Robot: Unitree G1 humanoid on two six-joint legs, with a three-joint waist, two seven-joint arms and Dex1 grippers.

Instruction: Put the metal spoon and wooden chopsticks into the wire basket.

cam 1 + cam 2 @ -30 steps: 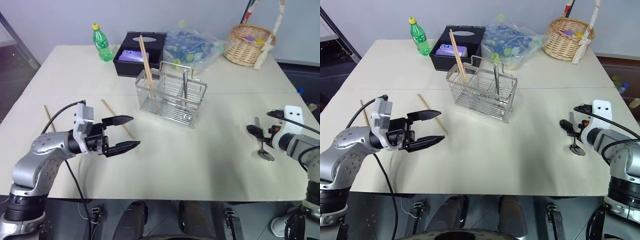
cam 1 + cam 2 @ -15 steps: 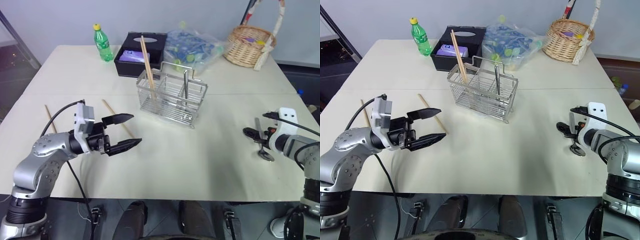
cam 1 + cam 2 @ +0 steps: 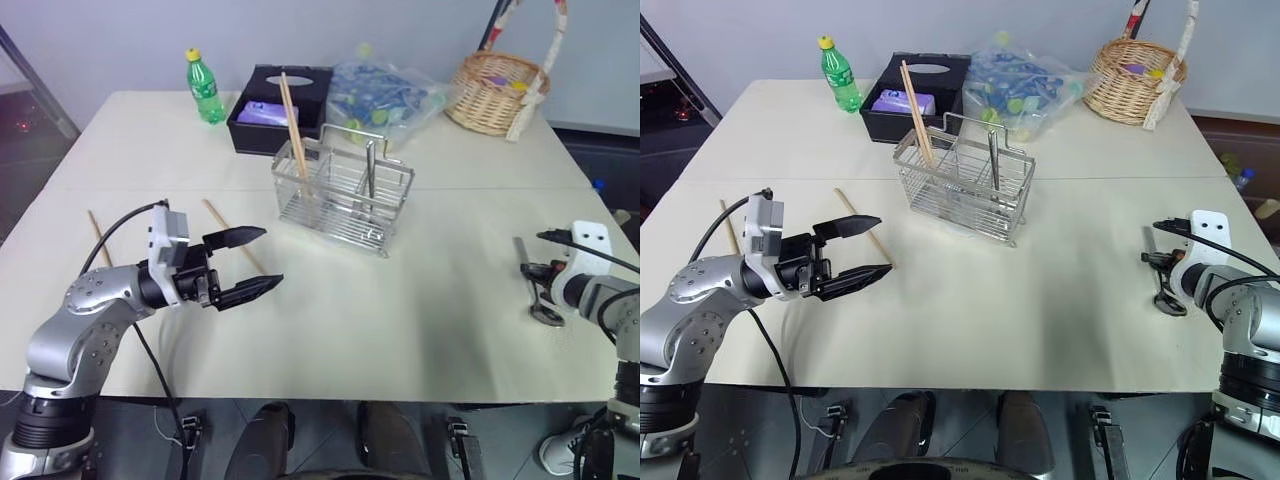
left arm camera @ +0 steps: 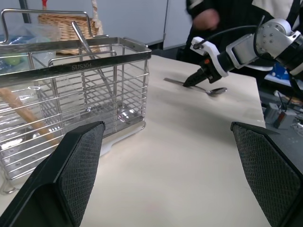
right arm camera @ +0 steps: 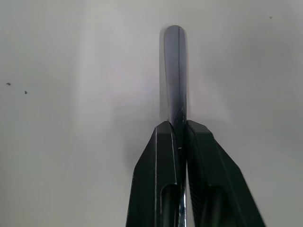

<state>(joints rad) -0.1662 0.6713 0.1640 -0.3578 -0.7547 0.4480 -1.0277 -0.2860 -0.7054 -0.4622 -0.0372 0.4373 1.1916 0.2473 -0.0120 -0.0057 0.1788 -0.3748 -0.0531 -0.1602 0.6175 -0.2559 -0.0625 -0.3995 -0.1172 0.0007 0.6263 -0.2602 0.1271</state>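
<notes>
Far left on the table (image 3: 120,150), 1 chopstick (image 3: 98,236) lies flat, long axis running front to back. Left gripper (image 3: 255,262) hovers above the tabletop, fingers wide apart, holding nothing, pointing right. Just behind it a 2nd chopstick (image 3: 222,220) lies diagonal. Basket (image 3: 343,195) at mid-table holds 2 chopsticks (image 3: 292,130) leaning up toward the back-left, plus a metal utensil (image 3: 370,168) upright. Far right, right gripper (image 5: 176,137) has fingers clamped on the spoon (image 3: 540,297) handle; spoon lies on the table, long axis front to back, bowl toward the robot.
</notes>
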